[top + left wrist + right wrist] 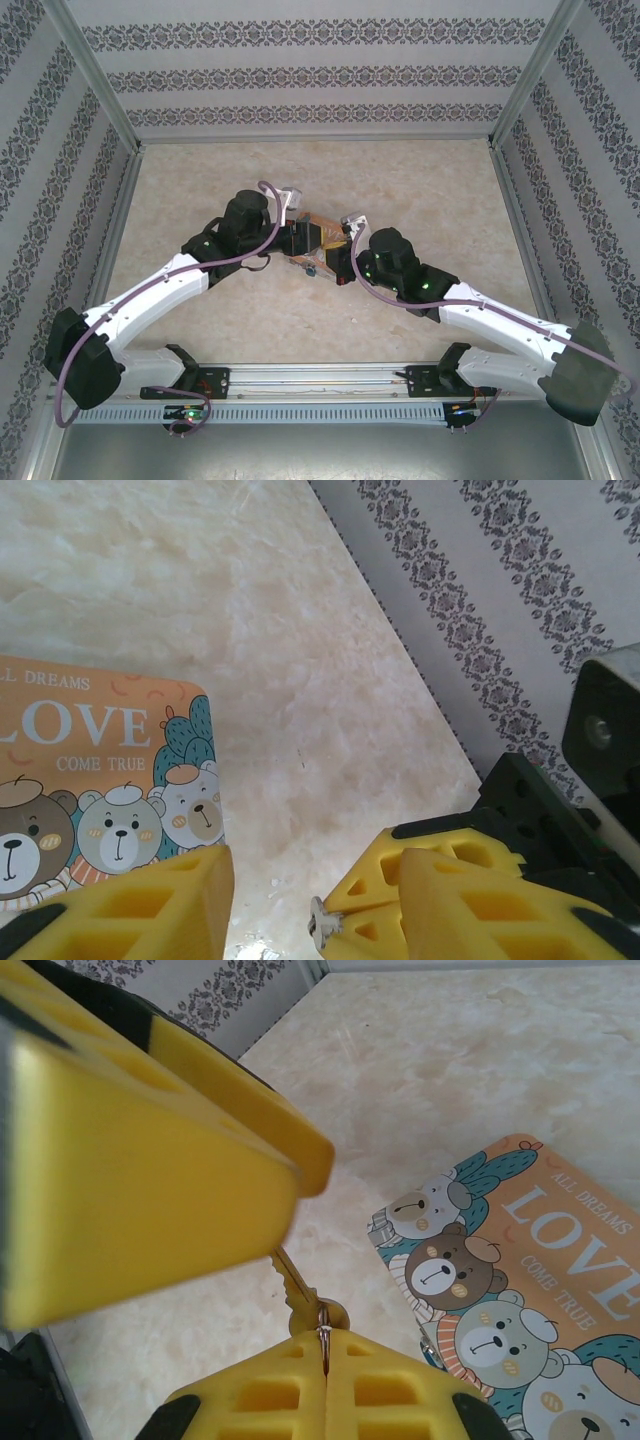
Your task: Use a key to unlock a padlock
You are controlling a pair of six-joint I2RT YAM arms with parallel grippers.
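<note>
Your right gripper (326, 1338) is pinching the brass key (297, 1285) between closed fingers. The key's long axis is running away from the wrist and slipping under a finger of your left gripper (315, 870), which is hanging about half open, just beside the tin (545, 1230). The padlock is hidden, so I cannot tell whether the key is lining up with it. The right arm looks the nearer one.

The pale marbled table (420, 190) carries a colourful bear-printed LOVE tin (100, 780), lying flat near the middle, a shade toward 12 o'clock.
</note>
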